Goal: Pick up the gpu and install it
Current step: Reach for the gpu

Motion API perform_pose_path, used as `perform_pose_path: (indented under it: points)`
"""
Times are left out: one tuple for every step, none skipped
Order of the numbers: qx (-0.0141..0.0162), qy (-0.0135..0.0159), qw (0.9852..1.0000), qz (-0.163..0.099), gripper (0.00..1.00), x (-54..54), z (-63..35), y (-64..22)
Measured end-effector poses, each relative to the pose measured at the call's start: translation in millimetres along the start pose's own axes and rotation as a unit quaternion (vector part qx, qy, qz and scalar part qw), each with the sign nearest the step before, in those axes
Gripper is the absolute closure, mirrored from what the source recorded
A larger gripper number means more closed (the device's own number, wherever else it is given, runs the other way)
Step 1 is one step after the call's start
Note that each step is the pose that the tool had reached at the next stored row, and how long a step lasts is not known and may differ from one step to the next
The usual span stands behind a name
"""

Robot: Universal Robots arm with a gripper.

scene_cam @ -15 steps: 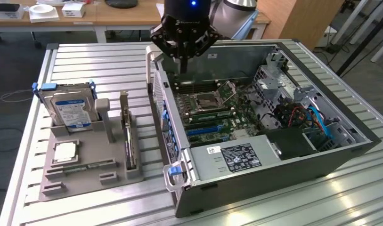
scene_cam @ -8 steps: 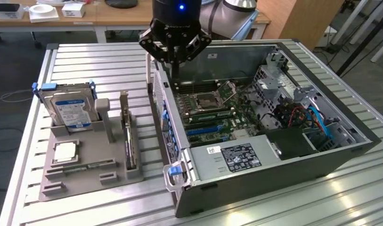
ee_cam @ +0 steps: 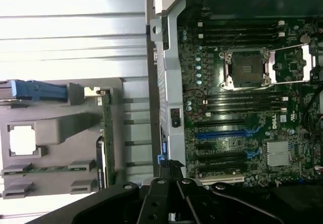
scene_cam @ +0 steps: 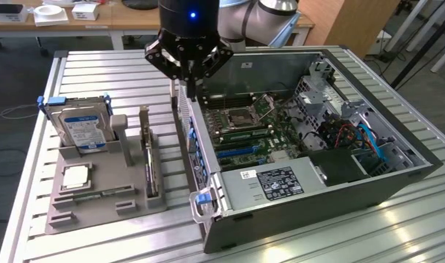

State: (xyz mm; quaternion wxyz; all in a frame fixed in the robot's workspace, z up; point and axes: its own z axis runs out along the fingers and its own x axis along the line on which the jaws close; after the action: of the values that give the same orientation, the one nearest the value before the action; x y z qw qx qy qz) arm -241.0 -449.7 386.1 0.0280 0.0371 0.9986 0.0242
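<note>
Gpu stands upright in the grey holder, between the hard drive on the exterior view's left and the open computer case. The gripper, fingertips together, hovers above the case's left wall.

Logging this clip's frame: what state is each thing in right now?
gpu: on edge in the gray holder, ungripped.
hard drive: upright in the holder.
processor: flat in the holder.
computer case: side open, motherboard exposed.
CPU socket: cover flipped open.
pincer: above the case's wall, clear of the gpu.
</note>
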Motion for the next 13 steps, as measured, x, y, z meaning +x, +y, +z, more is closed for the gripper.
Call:
perform_pose_path:
  points:
    - [0.0000,-0.0003,1.0000,0.000,0.90,2.9,0.3,-1.6]
    - [0.0000,-0.0008,1.0000,0.000,0.90,5.9,0.6,-3.1]
    - [-0.0001,-0.0013,1.0000,0.000,0.90,9.2,1.0,-4.8]
    - [-0.0002,-0.0017,1.0000,0.000,0.90,12.1,1.5,-6.4]
    - [-0.0002,-0.0021,1.0000,0.000,0.90,15.2,2.0,-8.0]
    - [-0.0003,-0.0025,1.0000,0.000,0.90,18.4,2.5,-9.5]
    - [-0.0003,-0.0028,1.0000,0.000,0.90,21.8,3.0,-10.9]
    - [-0.0003,-0.0030,1.0000,0.000,0.90,25.6,3.4,-12.2]
    - [-0.0003,-0.0032,1.0000,0.000,0.90,29.5,3.8,-13.6]
    - [-0.0003,-0.0033,1.0000,0.000,0.90,33.6,4.2,-14.9]
    - [-0.0003,-0.0033,1.0000,0.000,0.90,37.7,4.6,-16.2]
    - [-0.0003,-0.0033,1.0000,0.000,0.90,42.1,4.9,-17.6]
    - [-0.0003,-0.0033,1.0000,0.000,0.90,45.9,5.3,-18.8]
